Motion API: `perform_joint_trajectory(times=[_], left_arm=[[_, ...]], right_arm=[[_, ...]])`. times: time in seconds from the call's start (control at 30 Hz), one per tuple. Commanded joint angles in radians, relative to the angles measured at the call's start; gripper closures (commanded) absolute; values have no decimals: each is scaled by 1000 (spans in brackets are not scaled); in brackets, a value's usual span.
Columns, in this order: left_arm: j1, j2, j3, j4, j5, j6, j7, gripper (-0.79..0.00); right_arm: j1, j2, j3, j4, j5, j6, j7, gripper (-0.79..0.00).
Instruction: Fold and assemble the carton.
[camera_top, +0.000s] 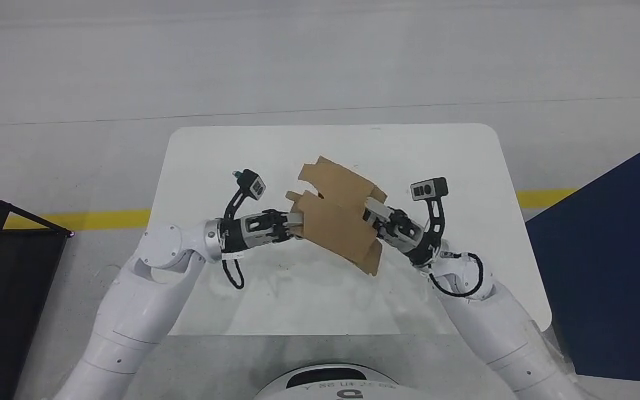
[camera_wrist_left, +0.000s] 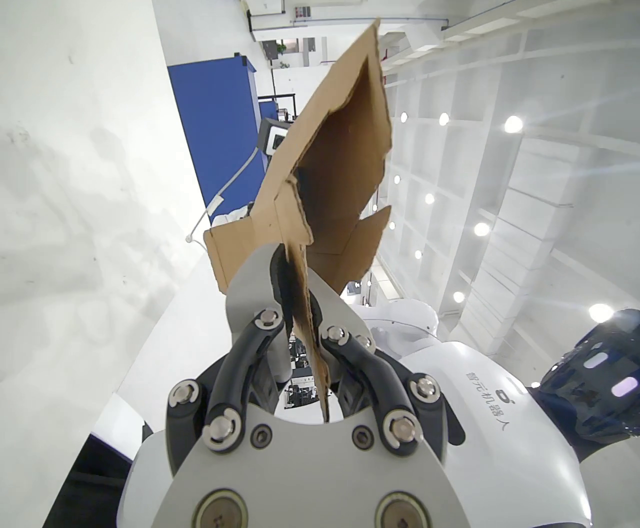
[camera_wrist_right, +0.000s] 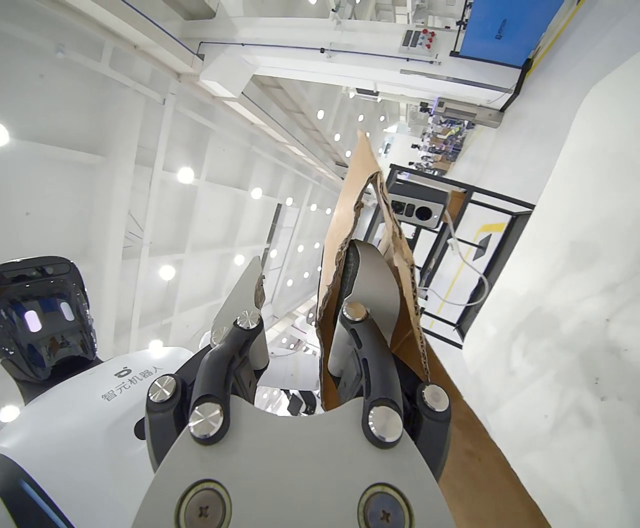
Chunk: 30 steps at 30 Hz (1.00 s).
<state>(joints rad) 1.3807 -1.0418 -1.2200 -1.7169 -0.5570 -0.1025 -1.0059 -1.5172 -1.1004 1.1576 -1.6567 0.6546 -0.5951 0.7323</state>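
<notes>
A brown, partly flattened carton (camera_top: 335, 215) is held up over the middle of the white table (camera_top: 450, 170), between the two arms. My left gripper (camera_top: 292, 225) is shut on a flap at the carton's left edge; the left wrist view shows the cardboard (camera_wrist_left: 340, 165) pinched between both fingers of the gripper (camera_wrist_left: 295, 290). My right gripper (camera_top: 375, 215) is at the carton's right edge and stands open. In the right wrist view one finger (camera_wrist_right: 370, 285) sits between the cardboard layers (camera_wrist_right: 345, 225) and the other finger (camera_wrist_right: 245, 295) is apart, outside the carton.
The table's bare surface runs all around the carton. On the floor a yellow line (camera_top: 90, 218) passes under the table. A black frame (camera_top: 25, 270) stands off the table's left side and a blue panel (camera_top: 600, 270) off its right side.
</notes>
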Motion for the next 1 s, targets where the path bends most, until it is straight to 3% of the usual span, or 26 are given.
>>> perform_joint_trajectory(times=[0.0, 0.1, 0.33, 0.4, 0.5, 0.53, 0.7, 0.73, 0.77, 0.8, 0.97], left_arm=[[-2, 0, 0, 6, 15, -7, 6, 0], [-7, 2, -4, 17, 50, -20, 13, 0], [-15, 4, -4, 32, 154, -44, 46, 0], [-18, 5, -7, 34, 173, -52, 56, 0], [-20, 6, -8, 36, 204, -62, 70, 0], [-20, 6, -8, 37, 213, -65, 74, 0], [-21, 4, -20, 51, 176, -55, 105, -6], [-21, 4, -29, 54, 140, -48, 106, -240], [-18, 3, -40, 57, 93, -36, 106, -391], [-16, 3, -53, 60, 46, -27, 102, -785], [22, 9, -86, 48, 13, -16, 75, -785]], right_arm=[[2, -1, -3, 0, -4, 1, 4, -332], [5, -3, -6, 0, 3, 5, 25, -320], [7, -1, -10, -4, -8, 19, 107, -209], [7, -1, -8, -4, -16, 20, 114, -123], [6, -1, -6, -6, -24, 20, 117, -77], [6, -1, -5, -6, -27, 20, 119, 0], [3, -2, 6, -8, -84, 5, 81, 0], [2, -3, 11, -9, -102, -5, 65, 0], [1, -3, 17, -11, -124, -19, 44, 0], [-1, -4, 24, -14, -148, -44, 18, 0], [-12, -11, 59, -24, -386, -152, -153, 0]])
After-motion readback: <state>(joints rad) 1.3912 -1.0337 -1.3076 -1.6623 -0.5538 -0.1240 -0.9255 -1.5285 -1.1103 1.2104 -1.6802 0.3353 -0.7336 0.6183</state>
